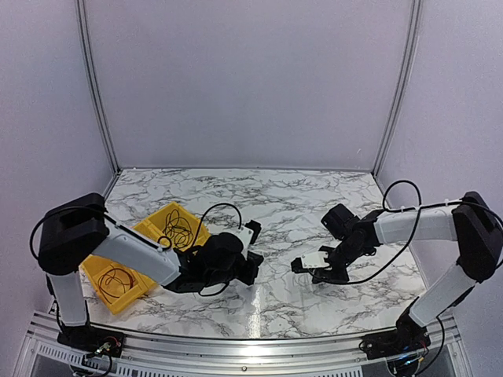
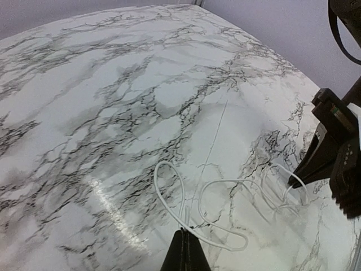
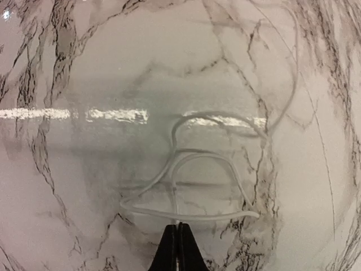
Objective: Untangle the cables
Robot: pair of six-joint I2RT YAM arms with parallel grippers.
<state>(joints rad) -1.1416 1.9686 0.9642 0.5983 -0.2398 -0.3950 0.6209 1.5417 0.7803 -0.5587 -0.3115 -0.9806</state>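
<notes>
A thin white cable [image 2: 225, 192] lies in loose loops on the marble table between my two grippers. In the left wrist view my left gripper [image 2: 186, 244] is shut, pinching a strand of this cable at its tips. In the right wrist view the same white cable [image 3: 192, 169] forms overlapping loops just ahead of my right gripper [image 3: 177, 234], which is shut on a strand. In the top view the left gripper [image 1: 255, 271] and right gripper [image 1: 302, 267] face each other closely at mid-table; the white cable is too faint to see there. Thin black cables [image 1: 179, 228] lie coiled in a yellow bin.
The yellow bin stands at the left behind my left arm; its nearer end holds another black coil [image 1: 118, 280]. The right gripper's body [image 2: 335, 164] shows at the right edge of the left wrist view. Grey walls enclose the table.
</notes>
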